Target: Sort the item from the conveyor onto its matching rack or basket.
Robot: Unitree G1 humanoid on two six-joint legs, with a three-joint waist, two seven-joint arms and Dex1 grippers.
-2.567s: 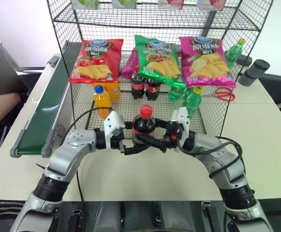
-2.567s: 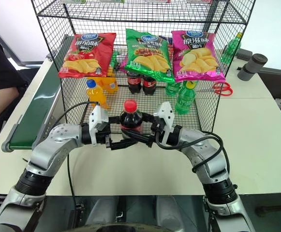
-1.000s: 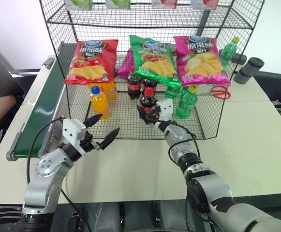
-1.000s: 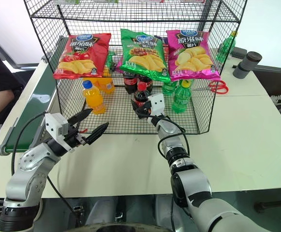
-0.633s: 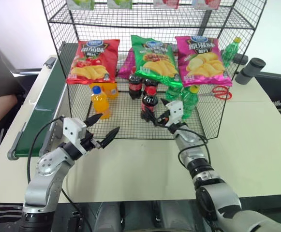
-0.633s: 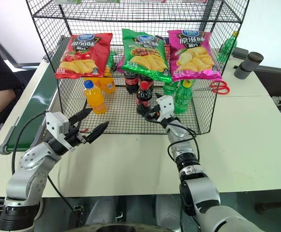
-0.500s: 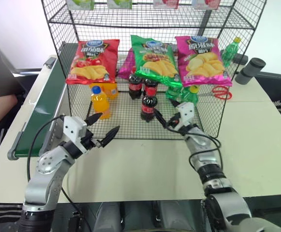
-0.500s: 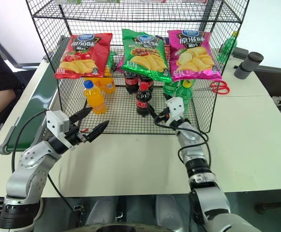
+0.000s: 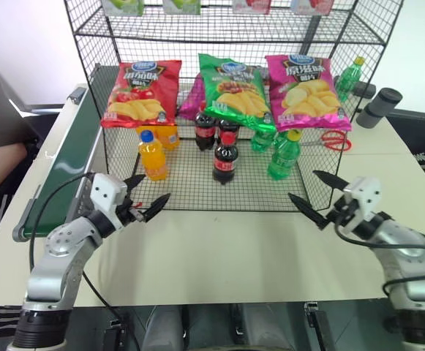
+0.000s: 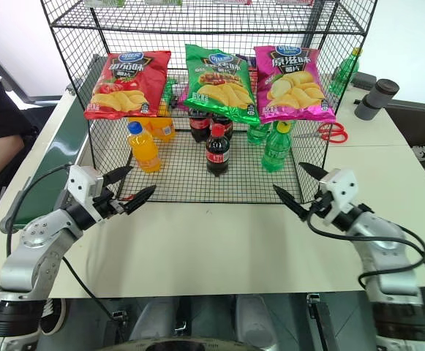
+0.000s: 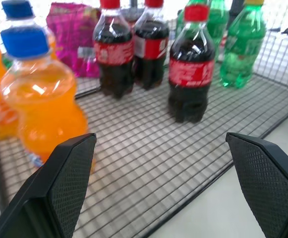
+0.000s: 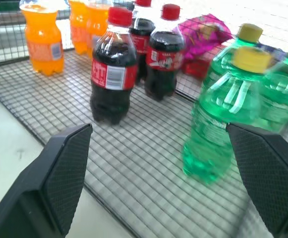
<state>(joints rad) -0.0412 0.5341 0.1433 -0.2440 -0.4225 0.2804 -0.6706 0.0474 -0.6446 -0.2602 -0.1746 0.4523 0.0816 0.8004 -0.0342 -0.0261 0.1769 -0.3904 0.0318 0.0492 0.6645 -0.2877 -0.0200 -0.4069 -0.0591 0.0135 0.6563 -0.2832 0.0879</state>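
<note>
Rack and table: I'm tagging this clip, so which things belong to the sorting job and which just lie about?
Job:
- front cola bottle, upright on the rack floor
- black wire rack
- green conveyor
- left end effector and right end effector, both open

Lying about:
- chip bags
- orange drinks
- green bottles
- red scissors
- grey cylinders

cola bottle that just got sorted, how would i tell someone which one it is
Look at the black wire rack on the table, at its grid floor under the hanging chip bags. The cola bottle stands upright alone at the middle, nearer the front edge than the two other colas paired behind it.
</note>
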